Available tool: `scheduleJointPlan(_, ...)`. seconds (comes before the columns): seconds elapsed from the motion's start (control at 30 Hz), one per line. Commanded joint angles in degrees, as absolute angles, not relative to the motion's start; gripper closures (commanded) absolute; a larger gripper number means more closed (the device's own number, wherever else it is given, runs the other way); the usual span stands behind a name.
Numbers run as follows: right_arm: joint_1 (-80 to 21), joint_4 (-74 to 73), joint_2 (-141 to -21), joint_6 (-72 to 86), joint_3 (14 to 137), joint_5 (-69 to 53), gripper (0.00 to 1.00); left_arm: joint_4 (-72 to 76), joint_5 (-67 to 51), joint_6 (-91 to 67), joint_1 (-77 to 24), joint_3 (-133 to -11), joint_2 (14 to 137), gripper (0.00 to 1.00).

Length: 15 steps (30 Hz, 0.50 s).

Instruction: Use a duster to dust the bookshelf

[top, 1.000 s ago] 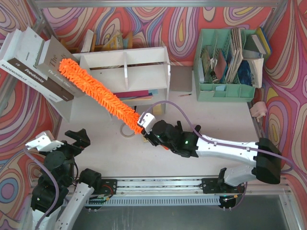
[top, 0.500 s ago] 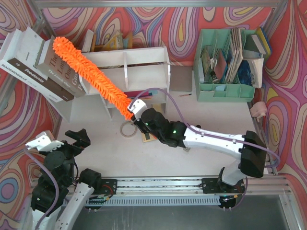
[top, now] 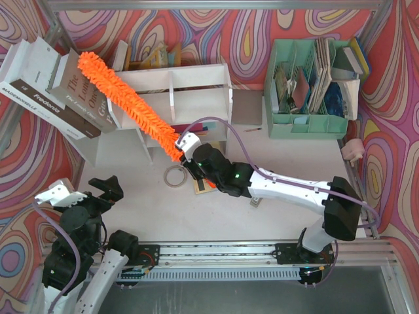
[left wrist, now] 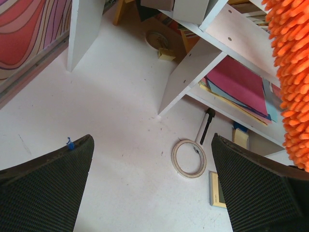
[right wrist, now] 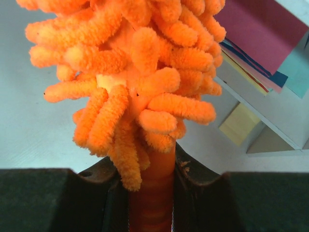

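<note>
Two arms share the white table (top: pixel 275 163); only the right one is at work. The right gripper (top: pixel 186 156) reaches toward the middle of the table, just in front of the bookshelf (top: pixel 196 82), its fingers (right wrist: pixel 198 193) pressed together on the thin orange handle of the duster (top: pixel 127 104); the right wrist view shows the handle pinched between the two dark pads, with the fluffy head (right wrist: pixel 140 87) rising straight out of the right gripper (right wrist: pixel 152 198).

The bookshelf stands at the far edge of the table, left of centre; from the handle the duster slants up and to the left across the bookshelf's front and left end, and its tip lies over the large books (top: pixel 39 85) that lean at the far left corner; whether the fluff presses on the boards cannot be told from above. Coloured sheets (left wrist: pixel 241 92) lie flat in the lower tier of the bookshelf (left wrist: pixel 193 72).

A ring of tape (top: pixel 173 175) lies flat on the table just left of the right gripper, beside a black pen (left wrist: pixel 206 124). A mint green organizer (top: pixel 308 124) full of papers stands at the far right corner, apart from the bookshelf.

The left gripper (top: pixel 101 190) hangs over the near left corner, well apart from the duster (left wrist: pixel 289 87); its jaws are spread wide with nothing between them, and the left wrist view shows the table with the ring of tape between the two fingers (left wrist: pixel 43 188).
</note>
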State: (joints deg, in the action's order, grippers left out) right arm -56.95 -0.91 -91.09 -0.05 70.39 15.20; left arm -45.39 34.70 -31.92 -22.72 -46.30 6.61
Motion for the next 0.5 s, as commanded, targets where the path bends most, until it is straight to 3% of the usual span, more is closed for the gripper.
scheduleJointPlan(0.0,-58.78,4.01,-86.42,0.38,71.75,11.74,1.00,-44.71,34.10,-31.40,-22.50,-46.41,6.95,0.02)
scheduleJointPlan(0.47,-60.03,1.12,-89.04,3.61,71.54,15.70,1.00,-44.47,34.11,-31.38,-22.50,-46.40,7.03,0.01)
